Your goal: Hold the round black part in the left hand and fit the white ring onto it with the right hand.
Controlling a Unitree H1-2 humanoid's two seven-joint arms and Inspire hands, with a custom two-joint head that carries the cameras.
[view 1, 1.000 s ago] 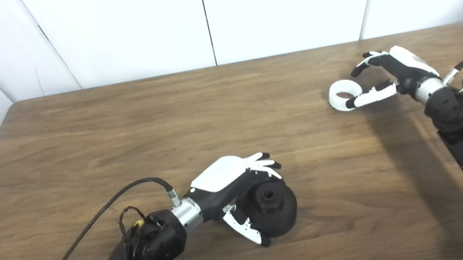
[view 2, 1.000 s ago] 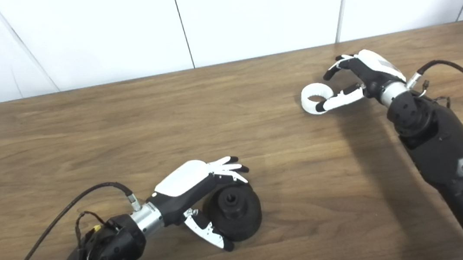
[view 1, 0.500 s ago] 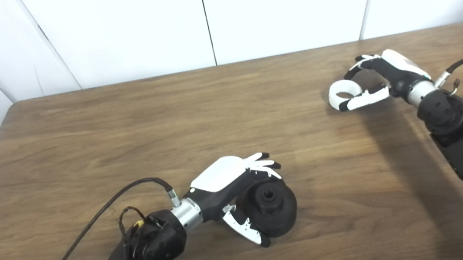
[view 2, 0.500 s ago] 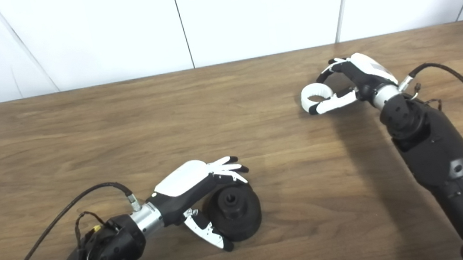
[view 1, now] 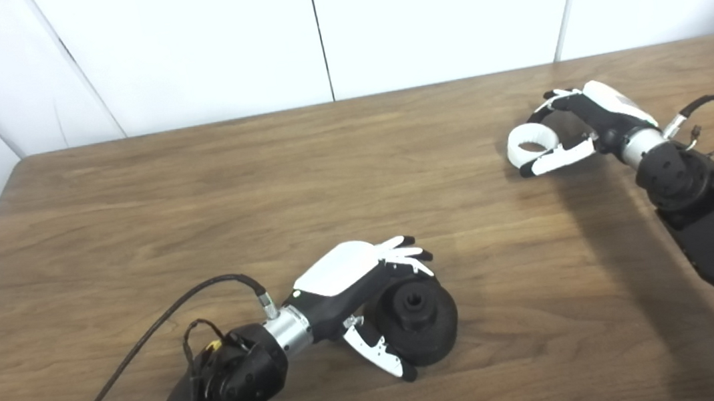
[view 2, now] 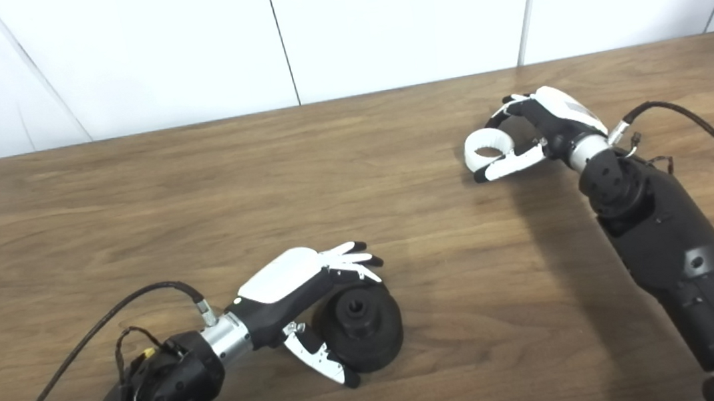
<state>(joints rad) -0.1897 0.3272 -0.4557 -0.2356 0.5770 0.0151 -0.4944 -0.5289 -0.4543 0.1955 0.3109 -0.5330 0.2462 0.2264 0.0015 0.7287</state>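
The round black part (view 1: 419,318) rests on the wooden table (view 1: 195,199) near the front centre. My left hand (view 1: 356,281) is open around it, with the fingers stretched over its far side and the thumb along its near left side. The white ring (view 1: 527,134) lies on the table at the far right. My right hand (view 1: 596,116) is open around the ring, with the fingers curled over its far right side and the thumb (view 1: 554,159) against its near edge.
White wall panels (view 1: 311,31) stand behind the table's far edge. A black cable (view 2: 713,140) trails from my right wrist, and another cable (view 1: 144,339) from my left wrist arches above the table.
My right hand has moved left toward the ring and its fingers have curled closer around it. The ring, the black part and my left hand have stayed in place.
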